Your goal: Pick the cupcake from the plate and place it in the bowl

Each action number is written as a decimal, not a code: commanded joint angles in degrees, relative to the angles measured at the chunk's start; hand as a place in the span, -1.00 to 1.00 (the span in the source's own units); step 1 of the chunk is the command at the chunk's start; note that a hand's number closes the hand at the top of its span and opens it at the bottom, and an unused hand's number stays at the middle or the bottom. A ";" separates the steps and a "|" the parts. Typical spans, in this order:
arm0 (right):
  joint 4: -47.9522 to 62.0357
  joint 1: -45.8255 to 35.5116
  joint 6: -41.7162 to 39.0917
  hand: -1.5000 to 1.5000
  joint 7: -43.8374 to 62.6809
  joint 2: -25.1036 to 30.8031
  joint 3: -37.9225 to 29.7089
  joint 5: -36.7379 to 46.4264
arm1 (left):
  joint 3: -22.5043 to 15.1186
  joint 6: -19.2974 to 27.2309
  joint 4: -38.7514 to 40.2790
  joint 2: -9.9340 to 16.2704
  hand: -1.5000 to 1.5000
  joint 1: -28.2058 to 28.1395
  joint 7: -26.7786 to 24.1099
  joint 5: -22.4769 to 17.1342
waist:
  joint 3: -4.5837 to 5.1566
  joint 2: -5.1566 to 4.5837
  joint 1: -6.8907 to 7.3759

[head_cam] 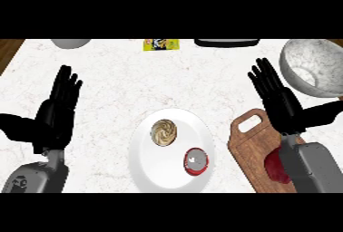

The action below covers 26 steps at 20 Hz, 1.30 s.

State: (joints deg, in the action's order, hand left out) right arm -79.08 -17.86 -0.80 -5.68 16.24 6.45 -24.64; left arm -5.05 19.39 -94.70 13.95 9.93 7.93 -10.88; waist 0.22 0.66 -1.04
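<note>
Both hands, left hand (57, 111) and right hand (281, 102), are hovering open; we are judging the cupcake (164, 132) on the plate (150, 172) needs grasping next.

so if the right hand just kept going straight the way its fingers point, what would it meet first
Probably nothing on the counter: the right hand is open, fingers aimed up and slightly left, towards bare counter beside the bowl, then the black object at the far edge. Height is unclear, so this is hedged.
</note>
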 commanded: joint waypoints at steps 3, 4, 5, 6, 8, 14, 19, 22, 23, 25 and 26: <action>3.76 -7.61 -17.02 1.00 0.44 -2.66 5.79 -6.17 | -1.90 -1.17 0.99 3.54 0.00 2.97 -0.63 5.11 | -0.50 -1.53 4.13; 4.37 -9.54 -19.65 1.00 0.77 -4.47 8.61 -6.24 | -2.05 -2.53 1.13 5.56 0.00 4.21 -0.37 5.92 | -0.67 -2.22 6.37; 3.97 -11.01 -23.51 1.00 0.37 -4.75 9.41 -7.80 | -2.05 -3.08 1.73 7.45 0.00 3.91 -1.47 7.65 | -0.79 -2.65 7.77; 4.34 -12.16 -26.99 1.00 0.80 -5.75 11.50 -8.69 | -2.65 -3.37 0.66 8.14 0.00 5.80 -0.50 8.32 | -1.08 -2.99 9.32; 15.78 -16.54 -10.52 1.00 -7.03 -1.06 5.49 8.81 | -3.78 -4.57 3.27 8.29 0.00 4.00 0.06 8.73 | -0.39 -2.67 6.16; 23.46 -18.38 -37.25 -1.00 -25.27 1.47 6.92 4.83 | -2.32 -5.10 4.65 9.30 0.00 4.86 -1.03 9.01 | -0.50 -2.48 5.52; 26.57 -27.32 -38.42 -1.00 -30.64 6.23 11.06 16.70 | -2.48 -4.43 4.59 8.42 0.00 5.92 1.29 9.41 | -0.35 -1.67 4.64; 29.08 -31.72 -38.47 -1.00 -31.54 7.28 14.32 21.85 | -3.13 -3.44 4.56 7.55 0.00 6.28 1.84 10.61 | -0.33 -1.61 4.53; 29.04 -33.47 -36.37 -1.00 -31.49 5.80 15.76 23.99 | -3.61 -3.36 5.60 7.13 0.00 6.76 2.28 11.11 | -0.30 -1.59 4.22; 28.19 -35.38 -34.10 -1.00 -30.89 6.13 18.82 28.35 | -2.31 -4.52 5.22 8.04 0.00 4.39 -0.18 9.95 | -0.24 -1.32 4.21; 30.18 -38.01 -34.96 -1.00 -30.21 6.31 19.35 29.27 | -2.62 -4.87 6.97 7.54 0.00 6.33 0.57 10.09 | -0.23 -1.51 3.87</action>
State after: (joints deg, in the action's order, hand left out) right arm -51.54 -50.07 -32.58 -32.43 21.86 22.33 -1.49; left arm -8.02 15.38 -88.98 21.48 15.52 8.38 -0.56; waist -0.08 -0.99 3.31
